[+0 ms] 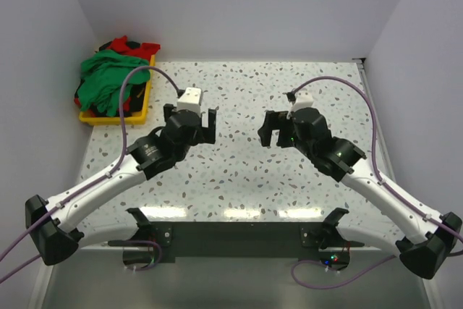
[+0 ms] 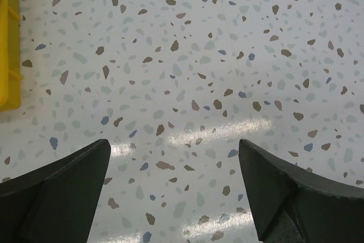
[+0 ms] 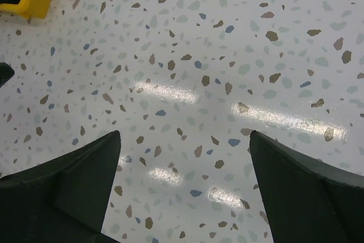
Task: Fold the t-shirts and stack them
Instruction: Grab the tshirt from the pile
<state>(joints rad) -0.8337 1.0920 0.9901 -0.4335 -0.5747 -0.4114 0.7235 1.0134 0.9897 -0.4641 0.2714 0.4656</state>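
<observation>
While green and red t-shirts [image 1: 105, 81] lie heaped in the yellow bin [image 1: 137, 109] at the far left corner of the speckled worktop [image 1: 239, 175], the left end effector [image 1: 191, 117] and right end effector [image 1: 277, 129] hover mid-worktop, both spread apart and holding nothing.

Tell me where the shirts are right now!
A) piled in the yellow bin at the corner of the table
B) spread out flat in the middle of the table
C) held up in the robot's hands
A: the green and red shirts sit heaped in the yellow bin at the far left corner of the table, while the left hand and the right hand are open and hold nothing.
</observation>
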